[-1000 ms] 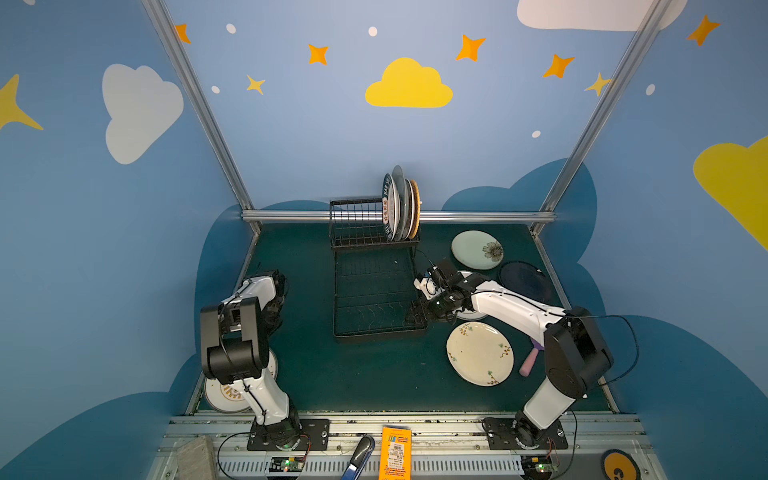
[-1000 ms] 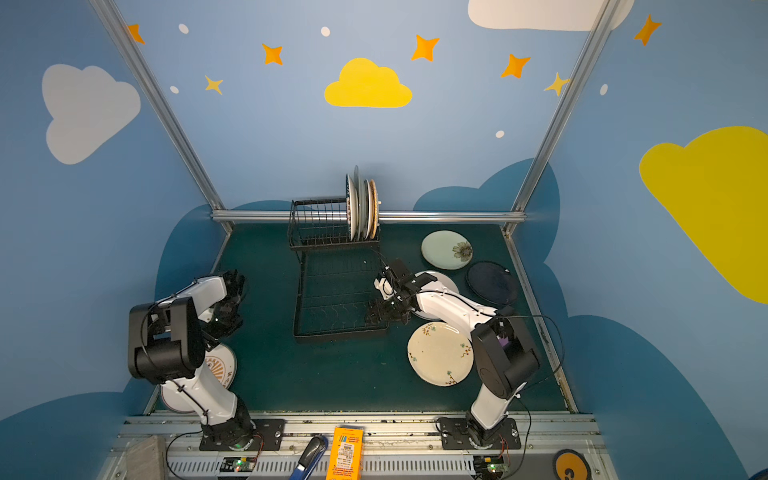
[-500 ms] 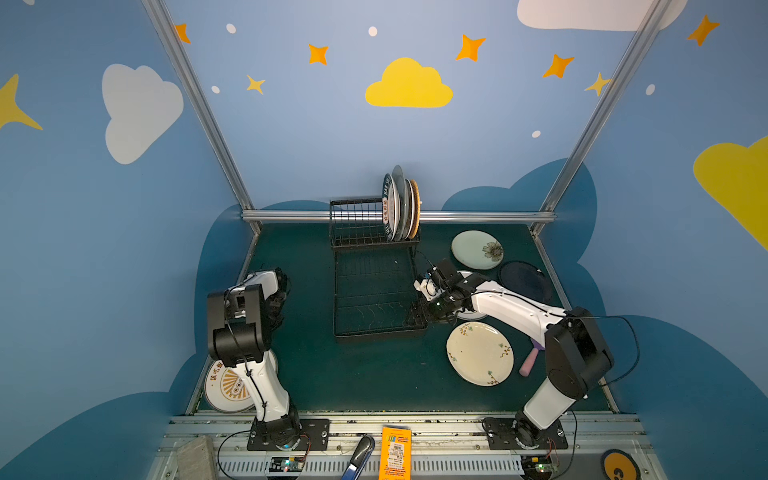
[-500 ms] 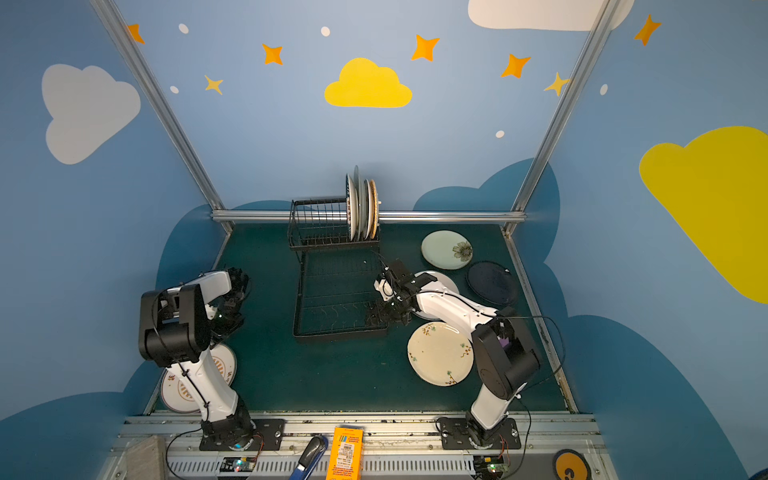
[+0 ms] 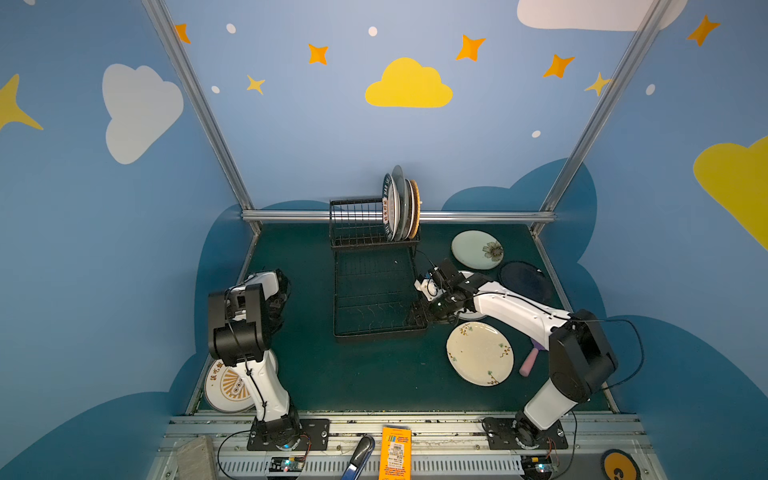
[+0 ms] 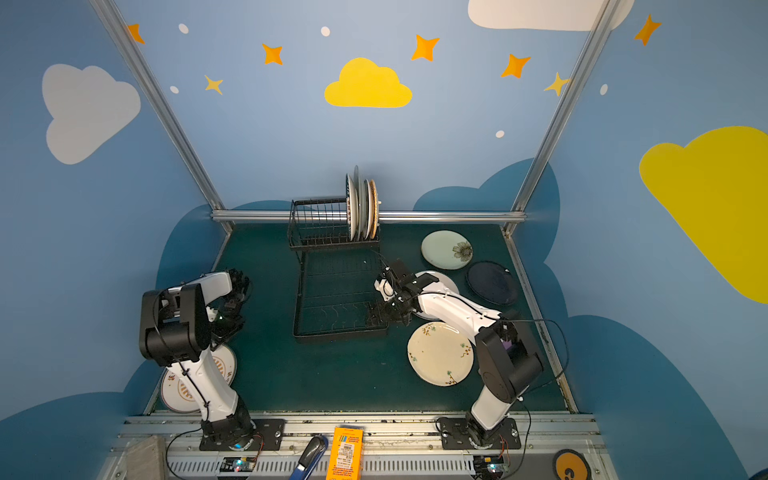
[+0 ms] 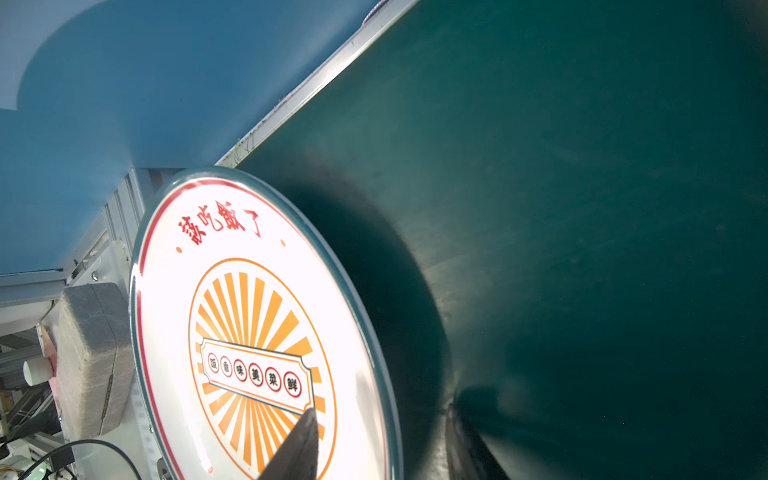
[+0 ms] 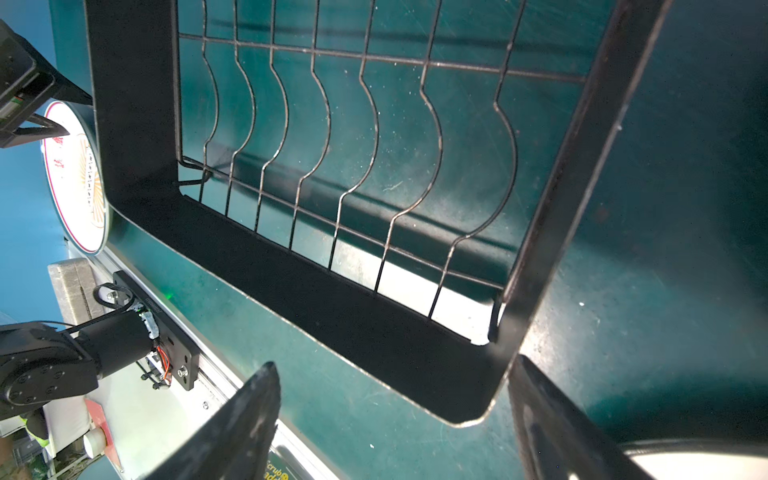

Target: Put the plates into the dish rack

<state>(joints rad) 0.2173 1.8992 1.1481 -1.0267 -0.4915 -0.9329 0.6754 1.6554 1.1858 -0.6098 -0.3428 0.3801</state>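
Presently a white orange-sunburst plate (image 7: 257,316) is straddled by the half-parted left gripper (image 7: 380,415) — a black wire rack (image 8: 332,307) corner by the wide-parted right gripper (image 8: 393,362).

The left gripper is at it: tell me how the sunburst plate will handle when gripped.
The sunburst plate shines with glare, so its glaze is probably slippery. It looks rigid, likely ceramic: stiff, could chip if dropped. Lying flat on the green mat, it should not roll, but its low rim offers little to pinch.
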